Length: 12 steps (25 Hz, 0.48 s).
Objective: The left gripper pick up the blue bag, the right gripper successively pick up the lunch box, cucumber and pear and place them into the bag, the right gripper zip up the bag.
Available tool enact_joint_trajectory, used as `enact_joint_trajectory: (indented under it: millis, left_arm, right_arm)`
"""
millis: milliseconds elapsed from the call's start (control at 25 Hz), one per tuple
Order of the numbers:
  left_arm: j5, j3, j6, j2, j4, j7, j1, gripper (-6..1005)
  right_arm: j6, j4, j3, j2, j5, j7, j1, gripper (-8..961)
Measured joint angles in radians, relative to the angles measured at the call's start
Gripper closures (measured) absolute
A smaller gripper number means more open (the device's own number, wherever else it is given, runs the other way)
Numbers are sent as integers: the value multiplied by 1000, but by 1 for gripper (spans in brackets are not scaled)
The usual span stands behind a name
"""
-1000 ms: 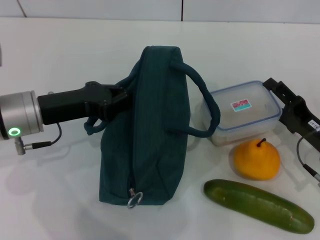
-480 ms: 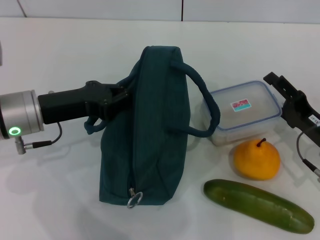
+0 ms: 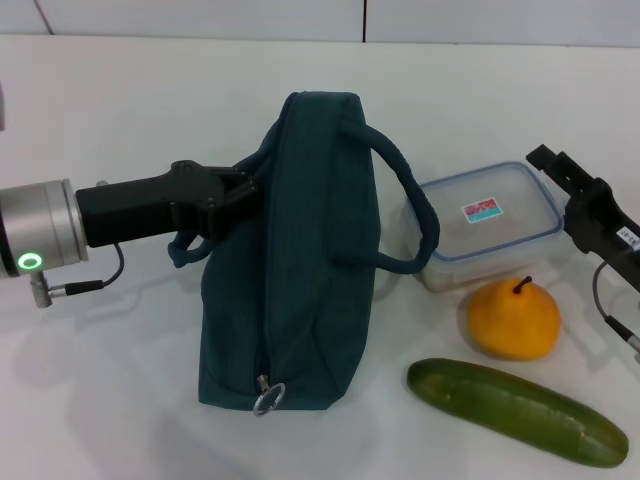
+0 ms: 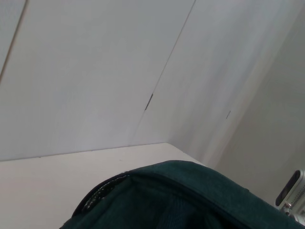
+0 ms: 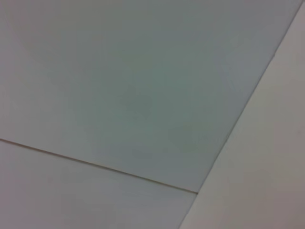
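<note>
The blue bag stands upright mid-table, its zipper pull at the near end and one handle arching right. Its fabric fills the bottom of the left wrist view. My left gripper is shut on the bag's left upper edge. The clear lunch box lies right of the bag, under the handle's loop. The yellow pear sits just in front of it, and the cucumber lies nearer still. My right gripper is open at the lunch box's right rim, holding nothing.
The white table stretches left and in front of the bag. A wall seam runs behind the table at the far edge. The right wrist view shows bare wall panels and part of the table.
My right gripper has drawn slightly right and back from the lunch box's corner. The left arm and the bag have not moved.
</note>
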Motion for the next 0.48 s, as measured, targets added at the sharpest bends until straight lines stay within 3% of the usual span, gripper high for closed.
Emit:
enact_joint_trajectory:
  millis: [80, 480]
  left_arm:
    - [0, 0, -1, 0, 0, 0, 0, 955]
    - [0, 0, -4, 1, -21, 16, -14, 955]
  right_arm:
    - [0, 2, 0, 0, 2, -5, -3, 152]
    - [-27, 9, 2, 0, 8, -60, -8, 637]
